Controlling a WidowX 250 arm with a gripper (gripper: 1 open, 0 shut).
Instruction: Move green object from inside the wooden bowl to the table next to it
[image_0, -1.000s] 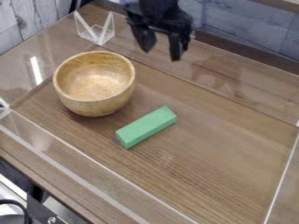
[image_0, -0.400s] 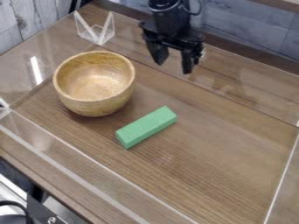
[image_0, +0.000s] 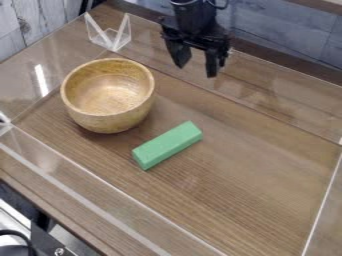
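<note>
Wood dominates the scene: a glossy brown wood-grain worktop (image_0: 254, 150), edged by low clear acrylic walls (image_0: 34, 75), carries everything. At the left stands one wooden bowl (image_0: 108, 94), round, light tan, thick-walled, with a smooth rim and visible grain; its inside is bare. Just right of the bowl and a little nearer the camera lies one green object (image_0: 167, 145), a flat matte bar with squared ends, resting on the worktop at a slant, apart from the bowl and not touching it. Behind the bowl, near the back wall, a small clear V-shaped piece (image_0: 107, 35) stands upright. Farther right, at the back, one dark robot arm reaches down, its fingers (image_0: 197, 58) spread wide and released, grasping nothing. They hang above the worktop well apart from the green object, which lies toward the front and slightly left of them.
</note>
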